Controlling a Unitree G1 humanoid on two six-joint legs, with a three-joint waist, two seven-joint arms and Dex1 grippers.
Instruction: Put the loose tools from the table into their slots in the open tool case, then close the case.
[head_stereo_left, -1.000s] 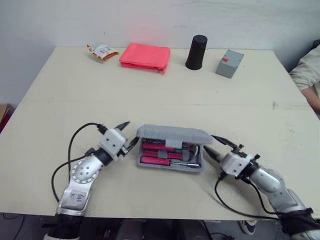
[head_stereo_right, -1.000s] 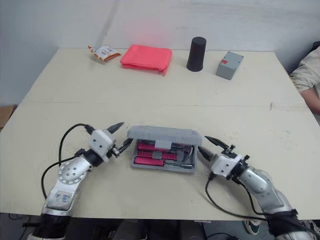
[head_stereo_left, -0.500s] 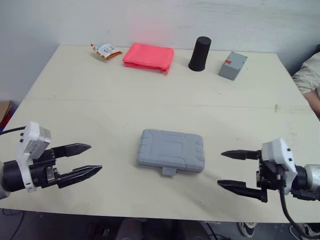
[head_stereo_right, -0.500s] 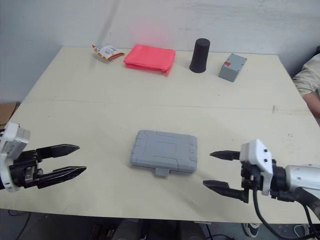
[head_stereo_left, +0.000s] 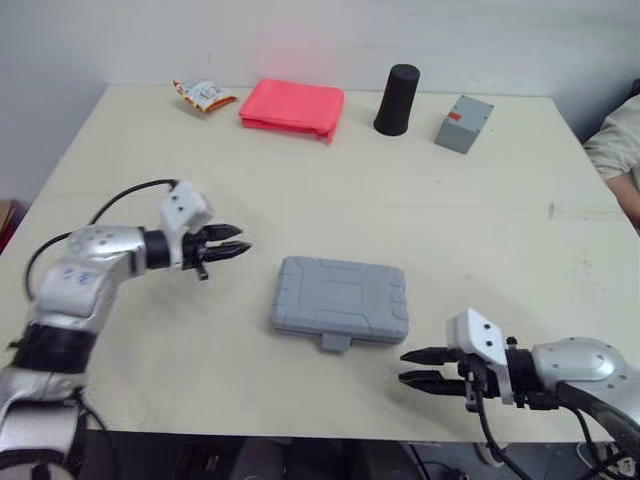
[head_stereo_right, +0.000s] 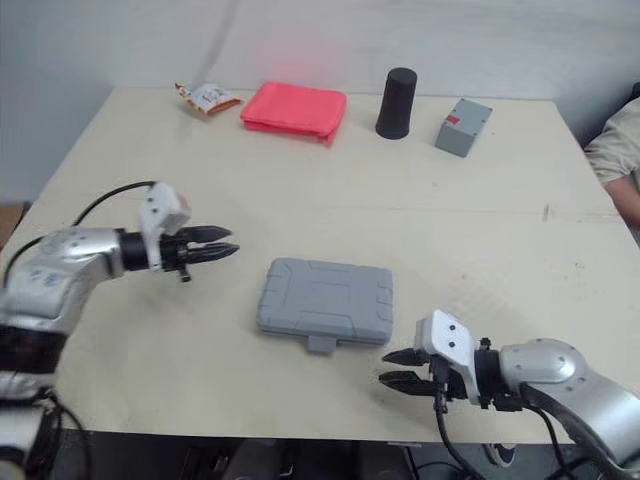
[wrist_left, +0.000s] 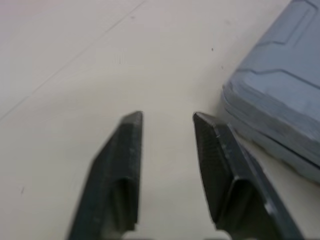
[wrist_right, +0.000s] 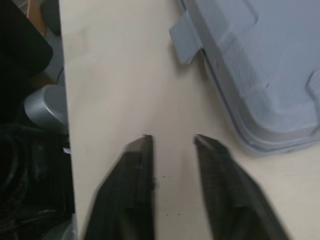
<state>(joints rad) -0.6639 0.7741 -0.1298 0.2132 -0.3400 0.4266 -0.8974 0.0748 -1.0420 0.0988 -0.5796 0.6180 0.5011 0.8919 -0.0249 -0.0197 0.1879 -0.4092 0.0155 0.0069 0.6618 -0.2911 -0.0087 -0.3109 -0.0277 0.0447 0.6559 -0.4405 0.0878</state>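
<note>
Hovering both arms beside the tool case (head_stereo_left: 340, 300), nothing held in either. The case is grey, lid shut, lying flat around the middle of the table (head_stereo_left: 480, 230), with its latch tab (head_stereo_left: 337, 342) sticking out of the edge nearest me. No loose tools are visible around the case. My left fingers (head_stereo_left: 242, 239) are left of the case, apart from it, with the tips pointing toward its left end. They are parted by a narrow gap and grip nothing; the left wrist view shows bare table between them and the case corner just beside one finger. My right fingers (head_stereo_left: 404, 366) are off the case's near right corner, close to it but not touching, with the tips pointing back toward the case. They are also slightly spread and empty; the right wrist view shows the latch tab and the case edge ahead of them. Well behind the case, along the far edge of the table, are a snack packet (head_stereo_left: 203, 96), a red folded pouch (head_stereo_left: 291, 106), a black cylinder (head_stereo_left: 396, 100) and a small grey box (head_stereo_left: 463, 124). A person's sleeve (head_stereo_left: 612, 145) is far off to the right of the case, at the table side.
</note>
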